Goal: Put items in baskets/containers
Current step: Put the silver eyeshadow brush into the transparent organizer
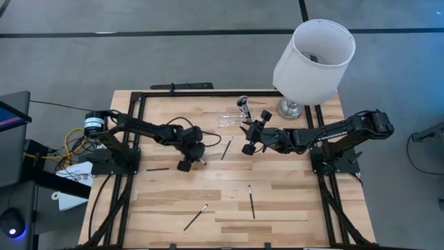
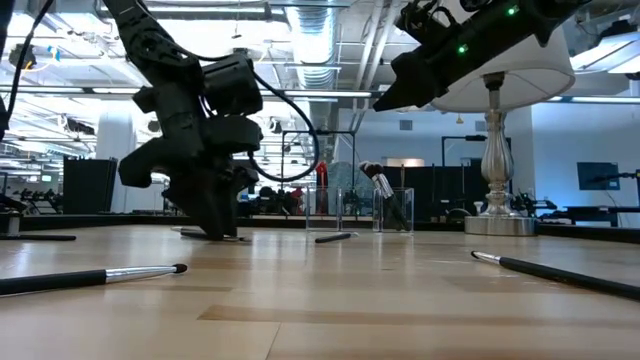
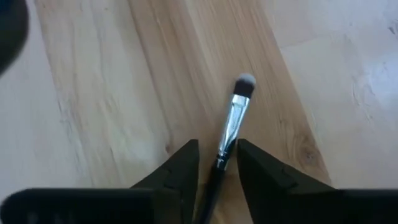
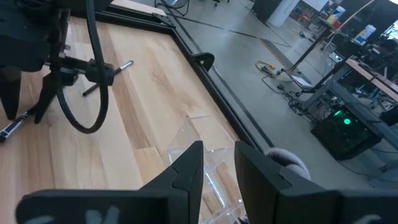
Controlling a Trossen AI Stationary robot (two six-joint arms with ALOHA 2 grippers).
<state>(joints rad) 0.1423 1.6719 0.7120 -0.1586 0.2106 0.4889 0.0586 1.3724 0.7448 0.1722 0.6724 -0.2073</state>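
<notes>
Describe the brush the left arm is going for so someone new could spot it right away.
Start at the white lampshade over the table's far right corner, then cross to the left gripper near the table's middle. The brush lies flat between its open jaws. Unlike the other loose brushes, it has an arm on it.

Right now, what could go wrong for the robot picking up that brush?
The left gripper straddles a thin black-handled makeup brush lying flat on the wooden table; closing may pinch the wood or roll the brush away. The right gripper hangs open near the small clear plastic organizer and could get in the way of the delivery.
</notes>
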